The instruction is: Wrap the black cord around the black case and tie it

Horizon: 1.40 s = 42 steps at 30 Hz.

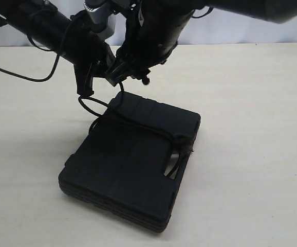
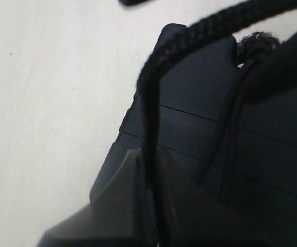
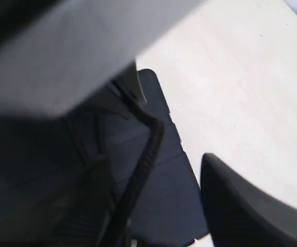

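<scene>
The black case [image 1: 133, 164] lies flat on the table, its slot handle toward the right. The black cord [image 1: 138, 125] crosses its lid from the far left corner to the handle, where a tuft sits. A loop of it hangs off the far left corner. My left gripper [image 1: 83, 87] hovers just above that corner, shut on the black cord [image 2: 149, 103], which runs up between its fingers [image 2: 128, 200]. My right gripper [image 1: 116, 76] hangs beside it over the case's far edge, open. The cord [image 3: 143, 164] passes between its jaws, close along one finger [image 3: 81, 206].
Pale table surface [image 1: 251, 103] surrounds the case on all sides. Thin black arm wires [image 1: 15, 74] droop over the table at the far left. Both arms crowd the space above the case's far left corner.
</scene>
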Each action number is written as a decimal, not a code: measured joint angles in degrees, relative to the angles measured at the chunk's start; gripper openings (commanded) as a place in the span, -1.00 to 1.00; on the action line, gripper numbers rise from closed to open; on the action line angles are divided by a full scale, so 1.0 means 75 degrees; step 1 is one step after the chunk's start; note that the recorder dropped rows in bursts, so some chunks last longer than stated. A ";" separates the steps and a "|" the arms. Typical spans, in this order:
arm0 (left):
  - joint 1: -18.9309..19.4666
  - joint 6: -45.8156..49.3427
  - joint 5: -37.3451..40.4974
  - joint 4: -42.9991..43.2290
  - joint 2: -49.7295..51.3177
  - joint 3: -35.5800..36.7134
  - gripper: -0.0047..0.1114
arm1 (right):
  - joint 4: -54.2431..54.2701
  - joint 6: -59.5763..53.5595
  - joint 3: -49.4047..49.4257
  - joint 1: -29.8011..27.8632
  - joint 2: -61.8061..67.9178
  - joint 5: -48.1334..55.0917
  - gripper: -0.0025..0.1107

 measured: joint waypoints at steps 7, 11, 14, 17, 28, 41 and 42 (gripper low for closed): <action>0.0560 -0.1963 -0.0386 0.0000 -0.0221 0.0000 -0.92 | -0.0616 0.0583 0.0000 -0.0239 -0.0816 0.1535 0.24; 0.1098 -0.3161 -0.0386 0.0055 -0.0519 0.0000 -0.92 | -0.0215 0.0770 0.0137 -0.0834 -0.1185 0.1765 0.24; 0.1551 -0.4234 -0.0300 0.0404 -0.0662 0.0000 -0.92 | 0.0418 0.0973 0.0815 -0.1254 -0.1362 0.1811 0.24; 0.1918 -0.5423 -0.0271 0.1125 -0.0666 0.0000 -0.92 | 0.0722 0.1406 0.1844 -0.1356 -0.1376 0.1669 0.24; 0.2407 -0.7212 0.0015 0.2496 -0.0666 0.0000 -0.92 | 0.2604 0.2255 0.5057 -0.1388 -0.1350 -0.1458 0.24; 0.2407 -0.7241 0.0015 0.2503 -0.0666 0.0000 -0.92 | 0.3426 0.2435 0.6216 -0.1388 -0.0639 -0.4214 0.14; 0.2407 -0.7241 0.0015 0.2503 -0.0666 0.0000 -0.92 | 0.3425 0.2435 0.6216 -0.1388 -0.0499 -0.4386 0.02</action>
